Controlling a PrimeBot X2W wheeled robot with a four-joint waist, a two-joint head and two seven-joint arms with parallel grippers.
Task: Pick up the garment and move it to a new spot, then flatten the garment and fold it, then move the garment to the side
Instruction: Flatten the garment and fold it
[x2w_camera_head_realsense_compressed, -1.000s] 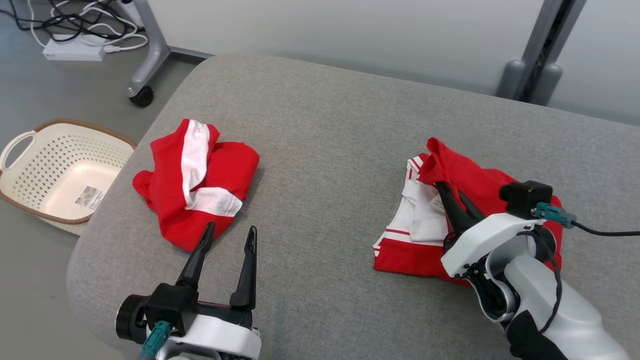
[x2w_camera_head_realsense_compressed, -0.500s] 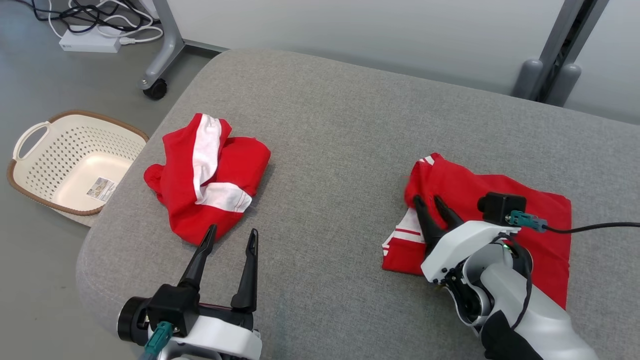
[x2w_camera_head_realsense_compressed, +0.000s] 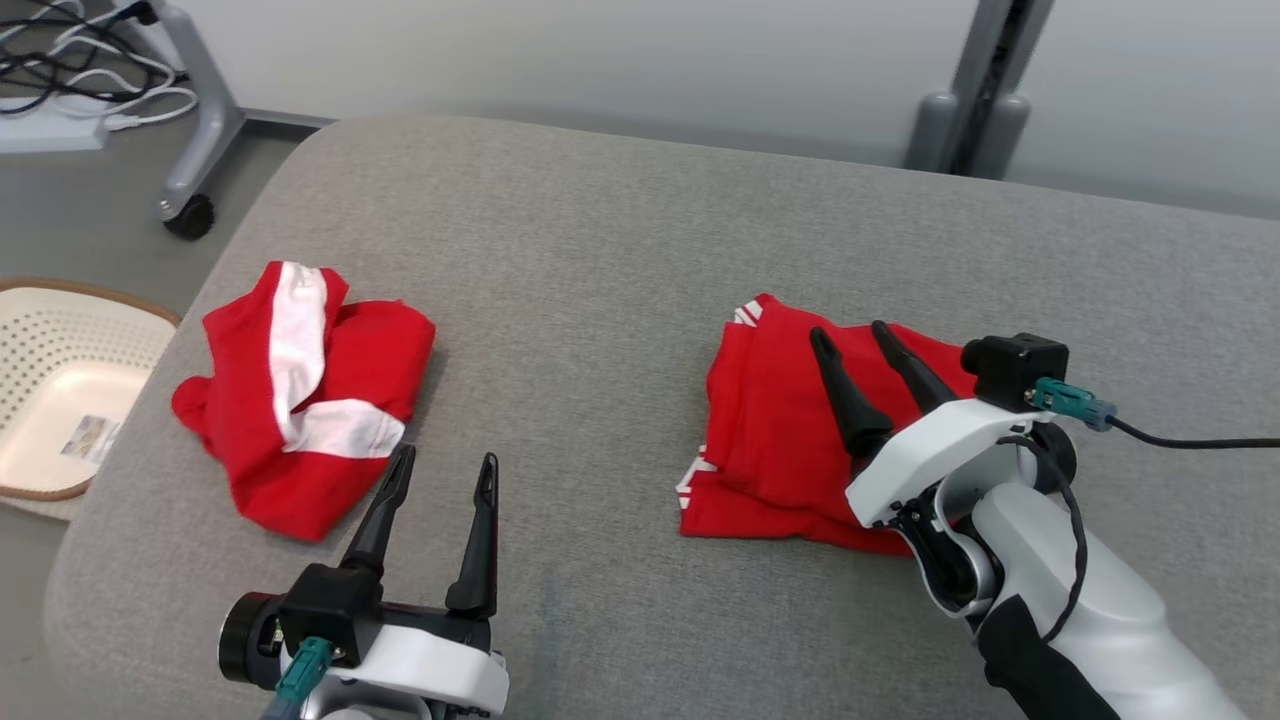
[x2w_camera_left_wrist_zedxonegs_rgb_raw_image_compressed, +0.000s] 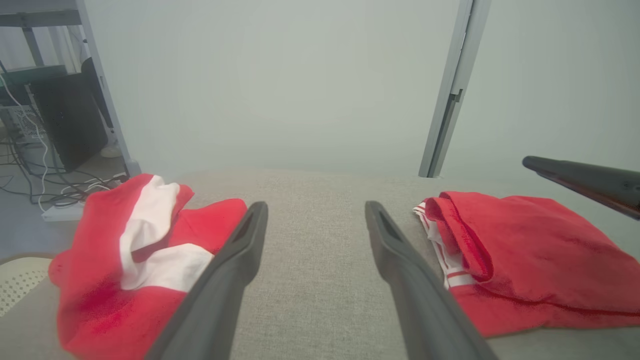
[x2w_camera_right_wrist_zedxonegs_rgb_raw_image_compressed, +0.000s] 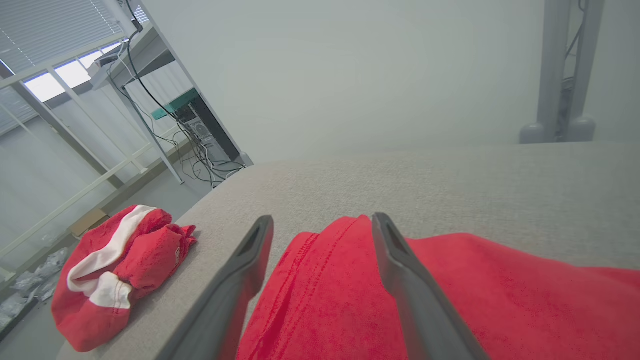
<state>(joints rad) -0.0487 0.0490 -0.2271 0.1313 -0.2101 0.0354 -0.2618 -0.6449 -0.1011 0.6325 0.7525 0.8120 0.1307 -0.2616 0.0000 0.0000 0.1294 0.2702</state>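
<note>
My right gripper, spread wide and empty, sits directly over the folded garment toward the cushion's right edge; left gripper well apart.

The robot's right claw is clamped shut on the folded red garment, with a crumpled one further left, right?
No: the right gripper is open, fingers spread over the folded garment, as the right wrist view shows. The crumpled garment does lie further left.
</note>
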